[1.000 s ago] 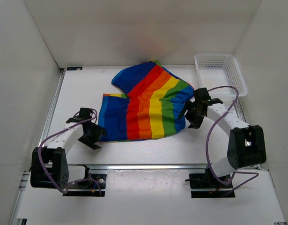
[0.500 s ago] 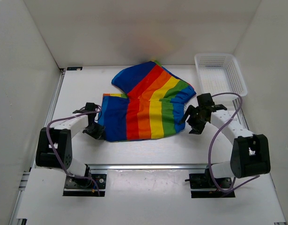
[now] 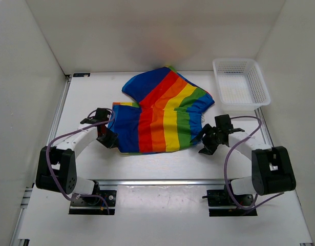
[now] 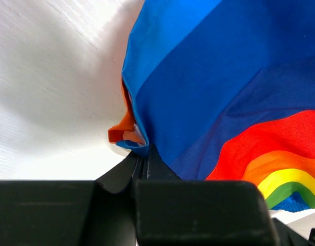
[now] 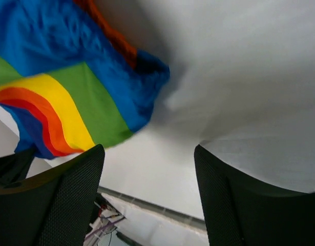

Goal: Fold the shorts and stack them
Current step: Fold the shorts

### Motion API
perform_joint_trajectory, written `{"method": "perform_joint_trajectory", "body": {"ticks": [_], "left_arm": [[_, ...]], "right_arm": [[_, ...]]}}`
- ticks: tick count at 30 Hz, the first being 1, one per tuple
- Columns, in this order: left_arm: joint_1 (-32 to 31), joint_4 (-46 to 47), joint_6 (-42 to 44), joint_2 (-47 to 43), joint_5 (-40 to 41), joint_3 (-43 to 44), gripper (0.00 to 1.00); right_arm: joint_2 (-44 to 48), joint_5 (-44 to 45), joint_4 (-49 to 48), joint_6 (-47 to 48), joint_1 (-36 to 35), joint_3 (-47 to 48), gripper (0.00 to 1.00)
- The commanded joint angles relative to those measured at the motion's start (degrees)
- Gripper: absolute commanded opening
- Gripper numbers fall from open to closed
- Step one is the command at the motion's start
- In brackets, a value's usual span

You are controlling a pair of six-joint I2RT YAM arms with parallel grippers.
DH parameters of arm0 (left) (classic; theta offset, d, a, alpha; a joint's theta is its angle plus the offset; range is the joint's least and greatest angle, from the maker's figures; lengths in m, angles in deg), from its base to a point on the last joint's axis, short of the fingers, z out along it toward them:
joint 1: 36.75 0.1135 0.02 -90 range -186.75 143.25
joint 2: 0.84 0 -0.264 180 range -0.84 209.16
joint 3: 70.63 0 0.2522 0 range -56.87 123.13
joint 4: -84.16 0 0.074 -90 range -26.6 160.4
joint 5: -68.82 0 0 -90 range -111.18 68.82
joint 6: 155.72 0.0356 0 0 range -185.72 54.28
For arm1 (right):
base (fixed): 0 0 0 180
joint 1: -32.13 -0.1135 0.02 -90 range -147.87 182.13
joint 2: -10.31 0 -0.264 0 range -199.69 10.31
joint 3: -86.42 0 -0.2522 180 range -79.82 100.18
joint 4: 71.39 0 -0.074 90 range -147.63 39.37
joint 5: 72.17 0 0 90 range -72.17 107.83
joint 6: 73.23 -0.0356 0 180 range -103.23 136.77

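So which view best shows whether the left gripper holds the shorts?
Left wrist: the left gripper is shut on a blue corner of the shorts. Top external shows it at their left edge, jaws too small to judge. Right wrist shows only their far edge.

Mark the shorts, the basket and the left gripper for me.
shorts (image 3: 162,115): top external view, on the striped middle of the cloth.
basket (image 3: 234,61): top external view, on its far rim.
left gripper (image 4: 143,160): left wrist view, between the closed fingertips at the blue corner.
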Motion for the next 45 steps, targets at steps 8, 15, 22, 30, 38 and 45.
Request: {"method": "perform_joint_trajectory", "body": {"ticks": [8, 15, 22, 30, 38, 45], "left_arm": [[-0.2, -1.1, 1.8, -2.2, -0.6, 4.1, 0.11], [-0.2, -6.8, 4.0, -3.9, 2.0, 12.6, 0.11], [-0.2, -7.4, 5.1, -0.5, 3.1, 17.7, 0.11], [-0.2, -8.0, 6.8, 6.0, 3.6, 22.7, 0.11], [-0.2, -8.0, 6.2, 7.1, 3.6, 22.1, 0.11], [-0.8, -8.0, 6.2, 6.3, 3.6, 22.1, 0.11]], "right_arm": [[-12.1, 6.0, -7.5, -0.5, 0.1, 8.2, 0.08], [-10.9, 15.3, 22.2, 8.2, 0.6, 25.2, 0.00], [-18.7, 13.5, 26.6, 8.6, 0.6, 32.2, 0.00], [-37.0, 16.6, 24.4, 12.3, 0.1, 50.0, 0.18], [-32.7, 16.1, 21.3, 13.0, 0.1, 44.0, 0.54], [-32.7, 12.6, 15.0, 10.9, 0.1, 39.9, 0.30]]}}
